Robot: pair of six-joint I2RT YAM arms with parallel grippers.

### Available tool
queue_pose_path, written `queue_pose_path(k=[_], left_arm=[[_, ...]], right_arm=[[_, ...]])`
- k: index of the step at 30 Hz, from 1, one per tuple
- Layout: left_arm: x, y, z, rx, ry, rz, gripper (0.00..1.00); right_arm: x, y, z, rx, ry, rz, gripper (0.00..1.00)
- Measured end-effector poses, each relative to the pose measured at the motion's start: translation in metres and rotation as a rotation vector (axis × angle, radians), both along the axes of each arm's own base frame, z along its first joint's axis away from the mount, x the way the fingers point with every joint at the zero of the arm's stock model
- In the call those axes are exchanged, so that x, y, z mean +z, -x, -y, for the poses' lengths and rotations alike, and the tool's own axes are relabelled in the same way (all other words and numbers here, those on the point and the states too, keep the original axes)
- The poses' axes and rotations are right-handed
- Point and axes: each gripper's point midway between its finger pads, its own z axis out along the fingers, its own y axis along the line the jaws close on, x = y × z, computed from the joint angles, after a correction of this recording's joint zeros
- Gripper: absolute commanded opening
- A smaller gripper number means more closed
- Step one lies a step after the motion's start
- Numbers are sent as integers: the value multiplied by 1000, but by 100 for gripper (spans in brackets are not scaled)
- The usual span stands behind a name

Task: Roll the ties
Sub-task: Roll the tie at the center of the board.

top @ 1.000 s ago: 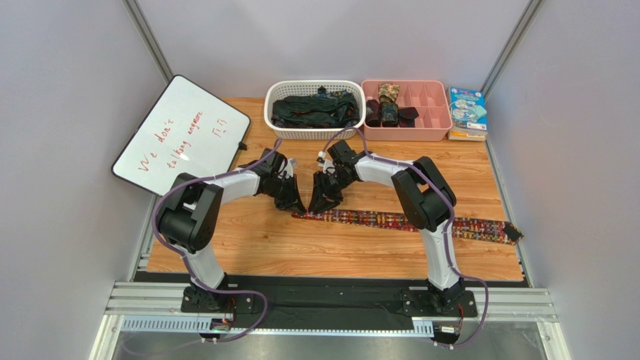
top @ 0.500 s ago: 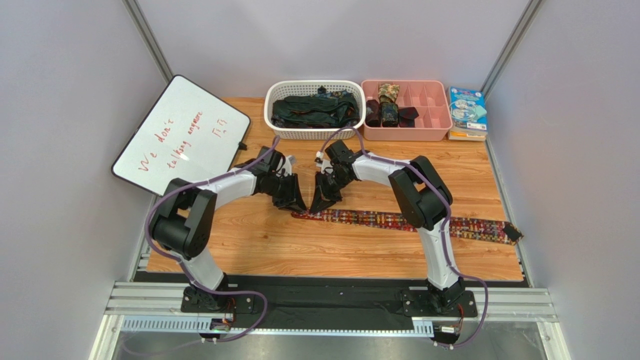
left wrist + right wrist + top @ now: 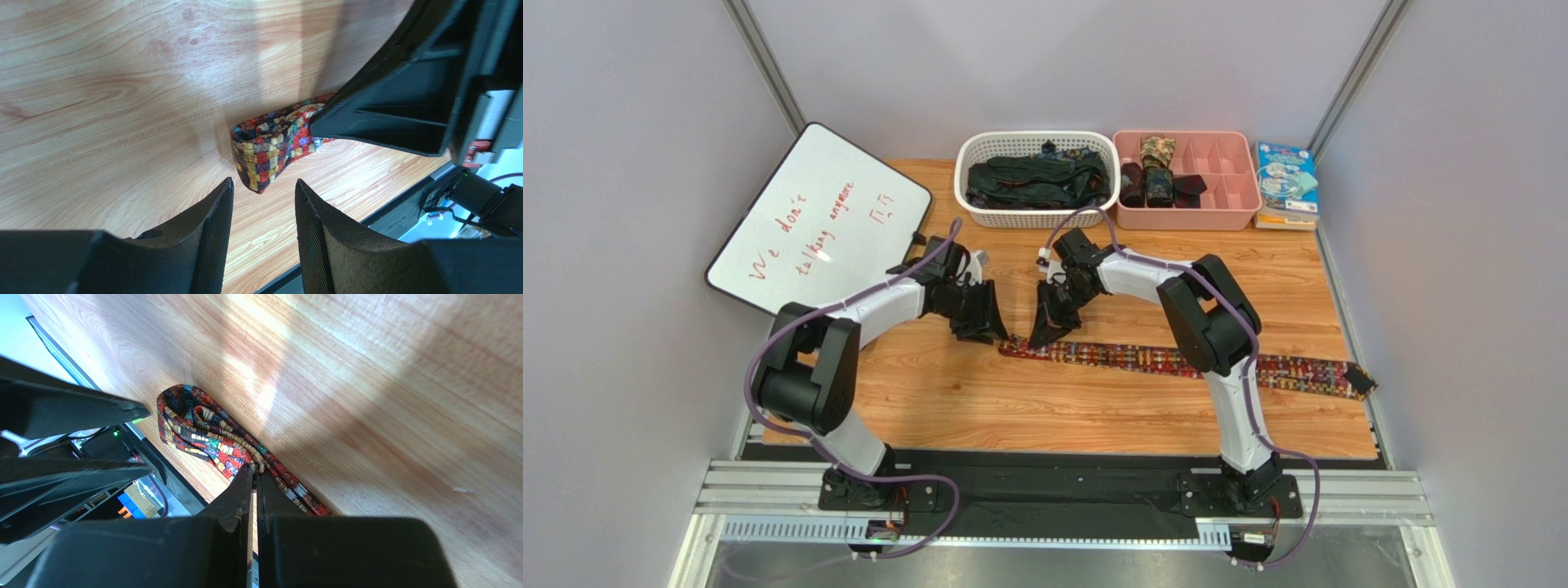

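While right tool [image 3: 253, 473] pinches folded left end of patterned tie [image 3: 270, 147], tips pressed together, left tool [image 3: 261, 184] hangs just left of fold, jaws parted partway, empty. Rest of tie lies flat, running right across tabletop [image 3: 1014, 410]. Dark ties [image 3: 1032, 181] heaped in far white basket [image 3: 979, 213]; rolled ties [image 3: 1157, 172] in pink tray [image 3: 1234, 222] beside.

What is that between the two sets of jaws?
The folded end of the patterned tie, on the wooden table. The left wrist view shows it: just ahead of the left gripper, touching the right gripper.
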Motion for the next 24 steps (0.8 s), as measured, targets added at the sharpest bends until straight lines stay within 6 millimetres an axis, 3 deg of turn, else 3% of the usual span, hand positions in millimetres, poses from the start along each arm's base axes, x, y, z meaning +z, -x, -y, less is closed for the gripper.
queue_pose_path(k=[4,11,14,20,24], left_arm=[[-8,2,2,-7,7,-26,42],[-7,3,15,-25,56,-37,8],[-3,4,21,-41,79,-31,0],[4,8,40,-87,118,-22,0],[-2,10,48,-101,130,-36,0]], right_arm=[[0,0,0,0,0,0,0],[0,0,0,1,0,-3,0],[0,1,-1,3,-2,-10,0],[0,1,-1,4,-3,-13,0],[0,1,-1,4,-4,-13,0]])
